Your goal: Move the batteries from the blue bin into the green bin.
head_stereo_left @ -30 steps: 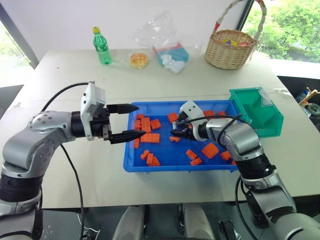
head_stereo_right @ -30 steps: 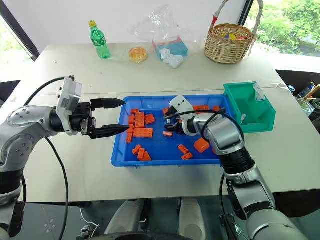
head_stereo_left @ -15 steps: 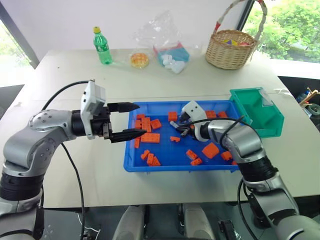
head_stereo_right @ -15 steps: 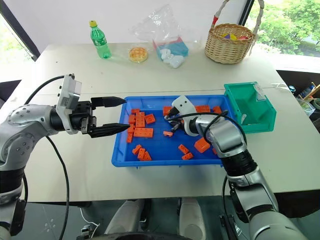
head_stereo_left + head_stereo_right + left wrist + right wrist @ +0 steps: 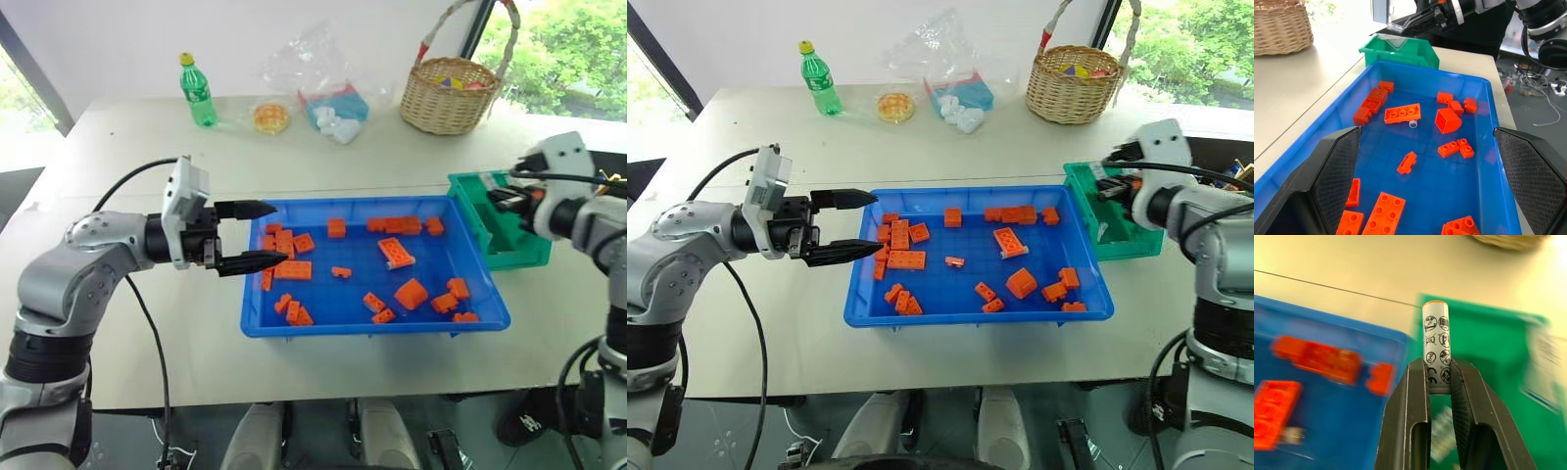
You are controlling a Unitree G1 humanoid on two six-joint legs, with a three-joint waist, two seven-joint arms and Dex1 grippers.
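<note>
Bright plastic colours on a pale beige worktop [image 5: 392, 157]

The blue bin [image 5: 358, 321] holds orange bricks [image 5: 294, 269]; the green bin [image 5: 519, 250] is teal. The battery [image 5: 1435, 345] is silvery-white with black printed symbols and an orange-edged tip, between black fingers [image 5: 1410, 421]. Upper frame: tan wicker basket [image 5: 449, 96], green bottle [image 5: 199, 93] with a yellow cap.

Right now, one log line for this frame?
right gripper: shut on battery, over green bin | left gripper: open, at blue bin left edge | second battery: in blue bin
</note>
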